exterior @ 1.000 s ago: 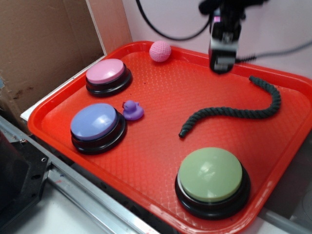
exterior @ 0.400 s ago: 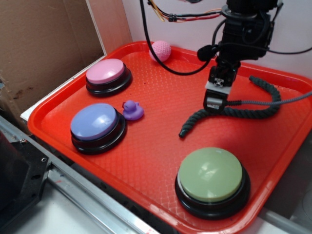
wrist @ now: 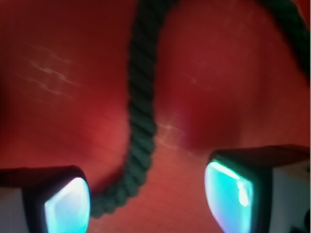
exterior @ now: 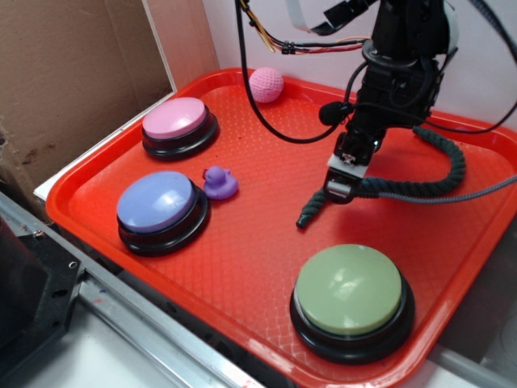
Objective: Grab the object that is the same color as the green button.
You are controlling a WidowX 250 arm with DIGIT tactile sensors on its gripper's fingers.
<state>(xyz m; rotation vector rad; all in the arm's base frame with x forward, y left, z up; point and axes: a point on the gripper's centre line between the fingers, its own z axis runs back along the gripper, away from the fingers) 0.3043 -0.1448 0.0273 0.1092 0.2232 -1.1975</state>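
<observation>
The object, a dark green twisted rope (exterior: 420, 187), lies in a wavy curve on the red tray (exterior: 242, 250), right of centre. The pale-green button (exterior: 349, 289) on its black base stands at the tray's front right. My gripper (exterior: 339, 184) hangs low over the rope's left stretch, near its free end (exterior: 305, 218). In the wrist view the rope (wrist: 141, 121) runs down between the two fingers and bends toward the left fingertip (wrist: 68, 206). The gripper (wrist: 148, 199) is open, its pads apart from the rope on the right side.
On the tray's left stand a pink button (exterior: 175, 119) and a blue-purple button (exterior: 156, 202), with a small purple duck (exterior: 218, 183) beside them. A pink knitted ball (exterior: 266, 84) sits at the back rim. A cardboard wall (exterior: 65, 73) is left; cables trail above.
The gripper has come down, now straddling the rope's left stretch. The rope and buttons have not moved.
</observation>
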